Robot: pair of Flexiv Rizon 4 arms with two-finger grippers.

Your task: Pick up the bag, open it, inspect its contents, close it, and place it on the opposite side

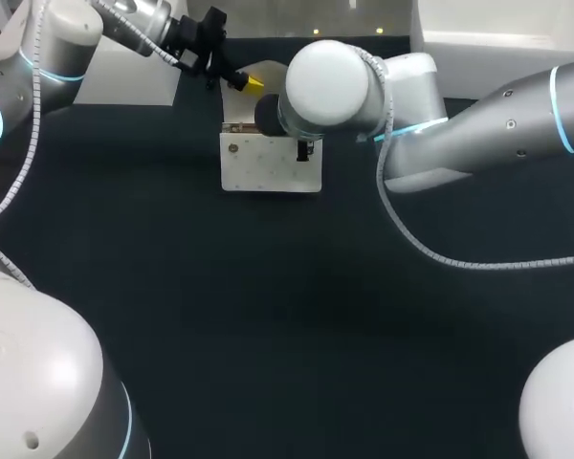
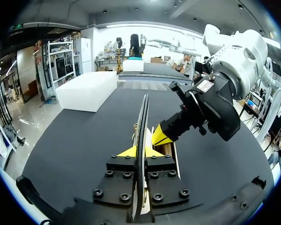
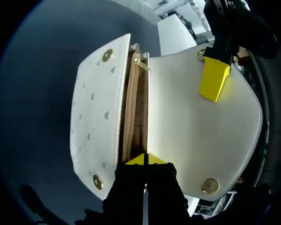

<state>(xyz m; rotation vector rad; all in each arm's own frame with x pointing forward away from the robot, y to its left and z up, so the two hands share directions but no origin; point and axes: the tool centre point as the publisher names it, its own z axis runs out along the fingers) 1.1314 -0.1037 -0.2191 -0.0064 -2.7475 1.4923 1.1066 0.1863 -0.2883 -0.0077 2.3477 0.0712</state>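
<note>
Right now the white bag (image 1: 271,164) hangs above the dark tabletop (image 1: 268,316) with its mouth open, and both arms have hold of it. The left arm (image 1: 124,24) comes in from the far corner. The left jaws are clamped on the flap (image 2: 143,119), which stands on edge between their yellow fingertips (image 2: 125,152) and runs straight ahead of them.

The right arm (image 1: 478,124) reaches in over the bag. The right jaws are pressed together on the rim of the mouth, at the fold where the flap (image 3: 201,131) begins, so only a thin edge shows between their fingertips (image 3: 136,160). Ahead of the right jaws the tan lining (image 3: 133,117) shows in the gap. The front panel (image 3: 96,117) lies to one side of them and the opened flap to the other. Brass studs (image 3: 107,55) mark the panel's corners. Well ahead of the left jaws, off to one side, a white block (image 2: 86,90) sits on the tabletop.
</note>
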